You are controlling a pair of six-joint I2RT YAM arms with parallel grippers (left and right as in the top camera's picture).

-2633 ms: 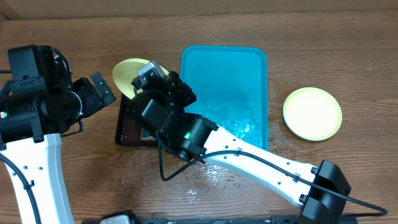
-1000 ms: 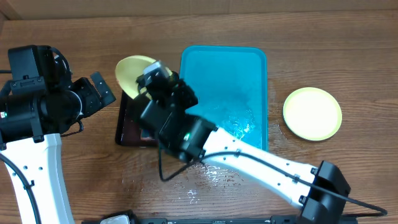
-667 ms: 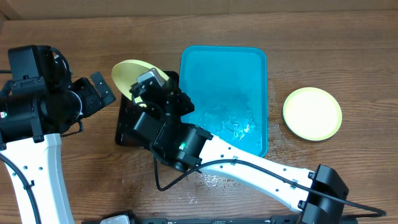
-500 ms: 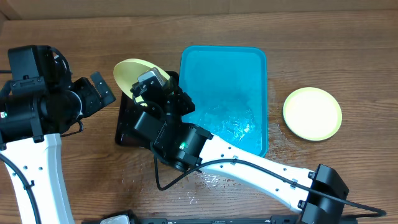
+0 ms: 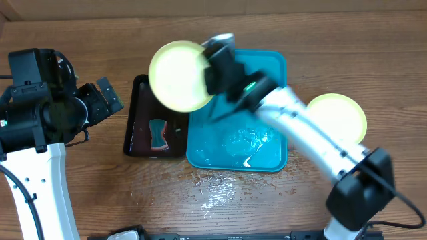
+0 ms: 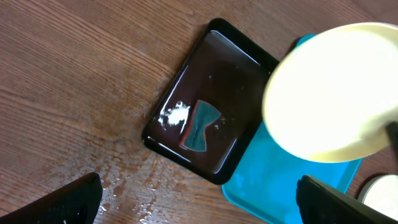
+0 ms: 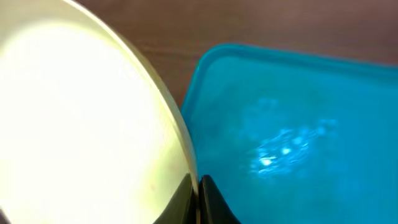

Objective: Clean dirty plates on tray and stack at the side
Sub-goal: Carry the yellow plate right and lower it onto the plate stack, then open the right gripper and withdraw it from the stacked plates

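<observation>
No writing, label, brand, number or sign can be read in any of the views.

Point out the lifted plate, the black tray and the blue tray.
lifted plate (image 5: 177,75), overhead, its pale centre.
black tray (image 6: 217,74), left wrist, bare floor.
blue tray (image 7: 348,93), right wrist, wet floor.
</observation>
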